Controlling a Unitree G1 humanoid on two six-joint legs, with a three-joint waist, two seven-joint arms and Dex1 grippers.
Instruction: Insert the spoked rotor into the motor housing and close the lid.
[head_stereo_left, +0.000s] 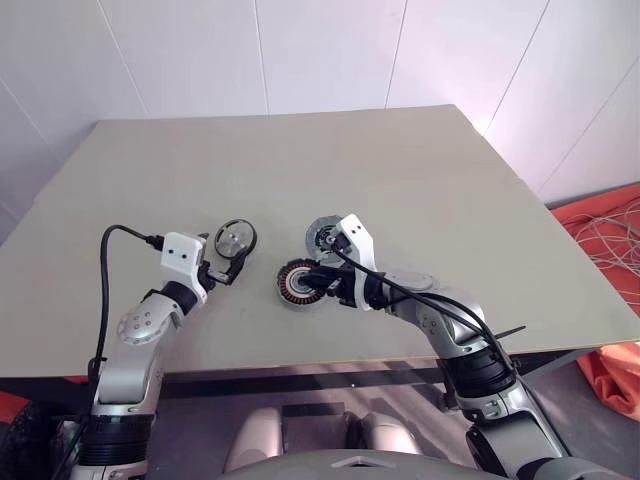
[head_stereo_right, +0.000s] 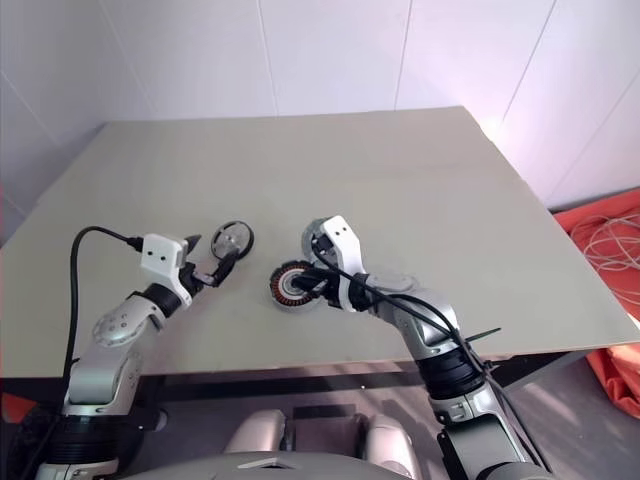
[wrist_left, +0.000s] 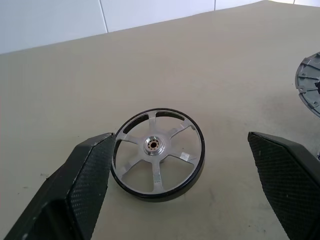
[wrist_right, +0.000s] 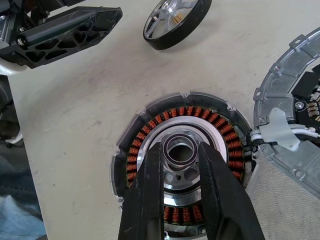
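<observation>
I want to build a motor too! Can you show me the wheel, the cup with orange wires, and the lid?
spoked rotor (wrist_left: 152, 145), left wrist view, centre hub.
motor housing (wrist_right: 183, 112), right wrist view, copper windings.
lid (wrist_right: 280, 90), right wrist view, grey rim.

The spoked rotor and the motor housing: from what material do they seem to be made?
The spoked rotor: bright, shiny spokes and hub look like machined metal, probably aluminium; its glossy black rim could be coated metal, plastic or rubber. The motor housing: a dull silver-grey shell that looks like cast metal, holding a ring of reddish windings that look like copper wire around a polished metal hub.
</observation>
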